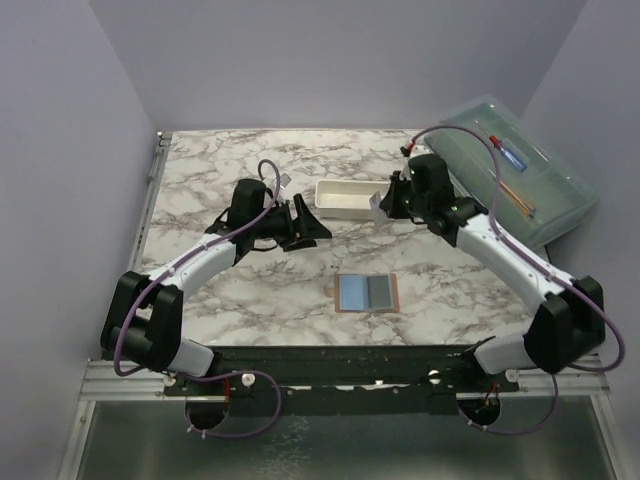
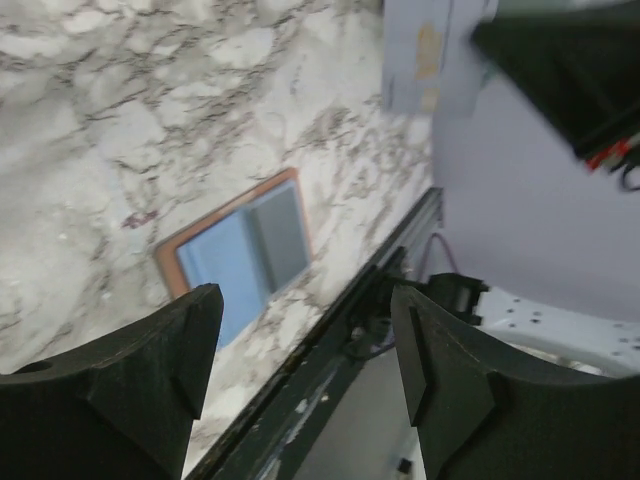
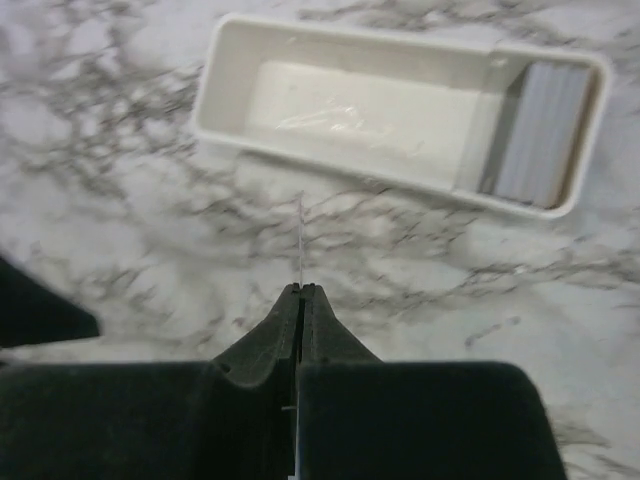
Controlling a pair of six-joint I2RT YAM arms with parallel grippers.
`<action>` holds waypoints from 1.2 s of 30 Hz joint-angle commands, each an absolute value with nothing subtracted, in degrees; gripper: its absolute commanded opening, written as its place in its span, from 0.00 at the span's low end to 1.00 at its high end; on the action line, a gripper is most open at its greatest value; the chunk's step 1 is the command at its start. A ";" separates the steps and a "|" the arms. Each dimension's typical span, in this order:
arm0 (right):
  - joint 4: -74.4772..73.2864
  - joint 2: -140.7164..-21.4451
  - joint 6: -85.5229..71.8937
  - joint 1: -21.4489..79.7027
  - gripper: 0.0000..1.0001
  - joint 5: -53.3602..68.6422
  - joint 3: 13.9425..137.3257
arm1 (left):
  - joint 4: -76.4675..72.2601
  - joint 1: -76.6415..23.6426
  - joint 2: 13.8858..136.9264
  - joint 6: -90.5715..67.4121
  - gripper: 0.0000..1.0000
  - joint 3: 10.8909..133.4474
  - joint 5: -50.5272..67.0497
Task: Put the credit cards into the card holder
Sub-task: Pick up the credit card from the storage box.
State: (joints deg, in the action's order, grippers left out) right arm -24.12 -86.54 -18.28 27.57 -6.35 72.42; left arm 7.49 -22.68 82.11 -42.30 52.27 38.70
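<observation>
The card holder (image 1: 365, 292) lies open on the marble table, tan rim up and blue-grey panels showing; it also appears under my left gripper (image 2: 305, 330) as the card holder (image 2: 245, 250). My left gripper (image 1: 312, 232) hovers open and empty to the upper left of it. My right gripper (image 3: 301, 290) is shut on a thin credit card (image 3: 300, 235) seen edge-on, just in front of the white tray. In the top view the right gripper (image 1: 383, 206) hangs at the tray's right end with the card (image 1: 376, 203). More credit cards (image 3: 545, 140) are stacked in the tray's right end.
The white tray (image 1: 335, 205) sits at the table's back centre. A large clear lidded box (image 1: 520, 180) leans at the back right. The table's dark front edge (image 2: 330, 350) runs close below the card holder. Purple walls enclose the table.
</observation>
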 commanded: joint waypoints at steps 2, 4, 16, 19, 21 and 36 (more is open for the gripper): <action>4.21 -71.38 -33.59 27.51 0.00 19.07 50.74 | -34.30 -21.36 83.15 -68.86 0.76 41.13 48.99; 11.49 -67.87 -40.60 27.49 0.00 21.96 44.47 | -42.00 -21.42 83.60 -73.04 0.78 38.68 48.59; 34.35 -64.11 -56.67 27.51 0.00 26.40 28.74 | -60.73 -23.79 88.34 -83.05 0.68 34.48 50.85; 33.23 -63.00 -56.50 27.50 0.00 25.85 28.65 | -60.74 -23.73 88.12 -82.79 0.66 33.09 49.66; 32.19 -61.72 -56.17 27.51 0.00 25.45 28.25 | -60.00 -23.75 87.15 -82.11 0.67 32.24 48.31; 34.29 -62.14 -56.78 27.47 0.00 26.97 26.98 | -60.47 -28.99 89.61 -81.46 0.35 35.30 48.70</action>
